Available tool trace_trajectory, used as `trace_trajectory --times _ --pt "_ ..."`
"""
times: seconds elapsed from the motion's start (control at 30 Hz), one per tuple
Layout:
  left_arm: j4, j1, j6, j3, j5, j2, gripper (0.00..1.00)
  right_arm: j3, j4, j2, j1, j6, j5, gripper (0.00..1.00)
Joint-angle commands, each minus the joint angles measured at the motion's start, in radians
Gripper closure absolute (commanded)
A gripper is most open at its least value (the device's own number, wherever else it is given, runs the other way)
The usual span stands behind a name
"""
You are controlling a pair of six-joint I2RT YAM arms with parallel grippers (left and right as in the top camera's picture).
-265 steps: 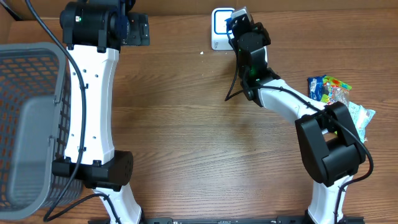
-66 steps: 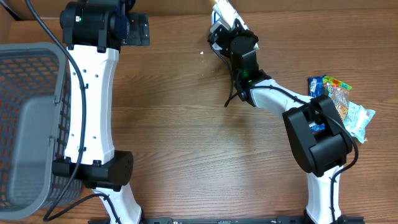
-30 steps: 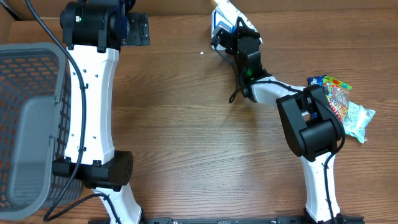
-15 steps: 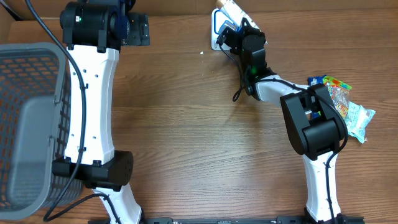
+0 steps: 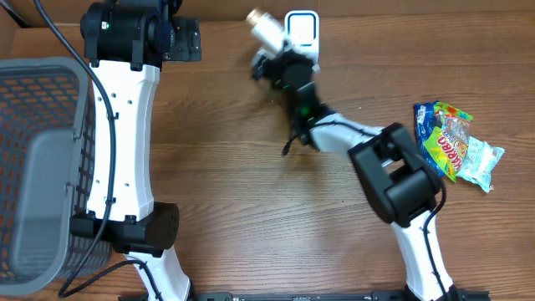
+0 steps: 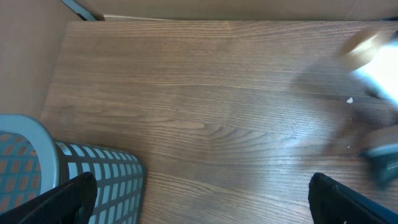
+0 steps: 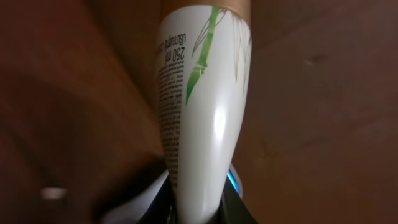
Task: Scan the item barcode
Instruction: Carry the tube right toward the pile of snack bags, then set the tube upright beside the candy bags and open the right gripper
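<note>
Item: a white tube (image 5: 266, 28) with a bamboo print and a tan cap (image 5: 253, 16), held aloft over the bench (image 5: 234, 167)
Right fingers: the right fingers (image 7: 152, 208) are clenched on the tube's lower end, the body and cap jutting out ahead of them
Left fingers: the left fingers (image 6: 68, 198) are spread wide and grasp nothing, with bare bench between them
Scanner: the white and blue scanner (image 5: 301, 27) stands just beside the right fingers, on the side away from the cap
Handling: probably light; a soft plastic wall that dents under squeeze, and a glossy skin likely to slip or swivel in a narrow pinch
Where to hold: low on the body, as it is held, so the printed text panel stays uncovered for the scanner
Basket: a grey mesh basket (image 5: 42, 65) sits well apart from the right fingers and near the left arm; what it holds cannot be told
Other goods: snack packets (image 5: 456, 142) lie loose on the bench, well to the right of the right fingers, in no container
</note>
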Motion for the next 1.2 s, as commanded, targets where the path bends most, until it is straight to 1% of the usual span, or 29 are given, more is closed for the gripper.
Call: trace_trajectory --times 0.0,0.13,0.2,0.23,0.27,0.37,0.4,0.5,0.6,0.67,0.77,0.83,0.9,0.97,1.07,1.17 --pt "0.0 -0.007 -0.01 0.013 -0.005 -0.004 0.0 0.034 -0.122 -0.116 0.093 0.077 0.057 0.96" --pt "0.0 -0.007 -0.01 0.013 -0.005 -0.004 0.0 0.034 -0.33 -0.213 0.191 0.249 0.148 0.96" --pt "0.0 -0.007 -0.01 0.013 -0.005 -0.004 0.0 0.034 -0.456 -0.276 0.237 0.346 0.161 0.96" --pt "0.0 -0.007 -0.01 0.013 -0.005 -0.004 0.01 0.034 -0.553 -0.332 0.267 0.437 0.161 0.96" --pt "0.0 -0.007 -0.01 0.013 -0.005 -0.004 0.0 0.034 -0.606 -0.362 0.278 0.49 0.161 0.96" --pt "0.0 -0.007 -0.01 0.013 -0.005 -0.004 0.0 0.034 -0.802 -0.477 0.291 0.709 0.149 0.96" --pt "0.0 -0.007 -0.01 0.013 -0.005 -0.004 0.0 0.034 -0.94 -0.547 0.28 0.824 0.11 0.96" --pt "0.0 -0.007 -0.01 0.013 -0.005 -0.004 0.0 0.034 -1.176 -0.661 0.228 1.01 0.041 0.96" --pt "0.0 -0.007 -0.01 0.013 -0.005 -0.004 0.0 0.034 -1.383 -0.753 0.134 1.16 0.016 0.96" --pt "0.0 -0.007 -0.01 0.013 -0.005 -0.004 0.0 0.034 -1.494 -0.788 0.06 1.232 0.0 0.96" --pt "0.0 -0.007 -0.01 0.013 -0.005 -0.004 0.0 0.027 -1.611 -0.796 -0.072 1.257 -0.085 0.96" --pt "0.0 -0.007 -0.01 0.013 -0.005 -0.004 0.0 -0.001 -1.627 -0.782 -0.15 1.244 -0.116 0.96" --pt "0.0 -0.007 -0.01 0.013 -0.005 -0.004 0.0 -0.061 -1.604 -0.753 -0.236 1.162 -0.119 0.96" --pt "0.0 -0.007 -0.01 0.013 -0.005 -0.004 0.01 -0.122 -1.57 -0.725 -0.301 1.11 -0.119 0.96" --pt "0.0 -0.007 -0.01 0.013 -0.005 -0.004 0.0 -0.211 -1.499 -0.674 -0.388 1.092 -0.123 0.96" --pt "0.0 -0.007 -0.01 0.013 -0.005 -0.004 0.0 -0.275 -1.417 -0.635 -0.439 1.045 -0.14 0.96"
